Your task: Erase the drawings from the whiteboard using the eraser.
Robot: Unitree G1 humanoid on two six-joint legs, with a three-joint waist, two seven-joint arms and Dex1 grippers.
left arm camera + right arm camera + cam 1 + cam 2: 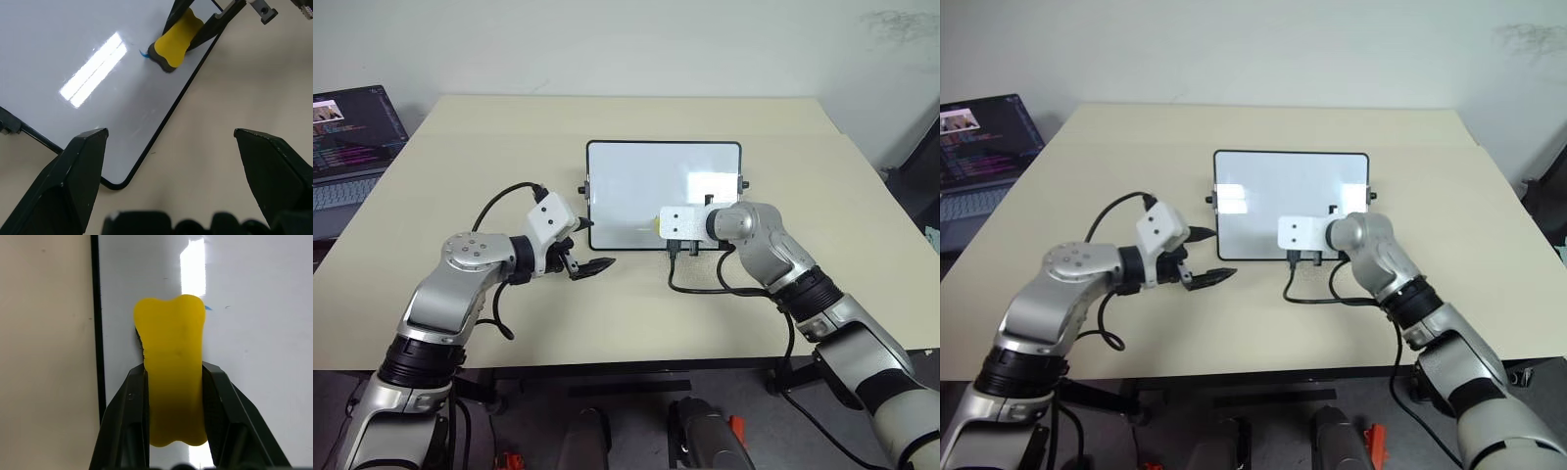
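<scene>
Head views: right gripper [658, 227] lowered onto the near edge of the whiteboard [646, 171], clamped on the eraser [659, 226], of which just a sliver of yellow peeks out beside the white wrist housing. Board lying flat on the beige table [607, 313], black-framed, surface glossy and mostly bare. Left gripper [582, 250] parked just off the board's near left corner, jaws apart, holding nothing, tips pointing toward the board's frame but not touching it. Laptop [352, 137] well off to the left gripper's far side, at the table's edge.

Left wrist view: own two black fingers [73, 181] spread wide, empty, with bare table and the board's rounded corner between them. Ahead of them, further along the board's edge, the eraser [177, 39] pinched between the other gripper's black fingers, dark underside pressed against the white surface. A small blue trace of the drawings [143, 55] peeking out right beside the eraser, touching its edge. Board's black frame running just beside the eraser.

Right wrist view: eraser [173, 367] squeezed at its waist between both fingers [129, 421], yellow block sticking out well past the fingertips [219, 377], flat against the board. Frame strip close alongside the eraser. A tiny blue fleck [208, 308] just past the eraser's far corner; rest of the visible surface wiped white, apart from a bright reflected glare.
</scene>
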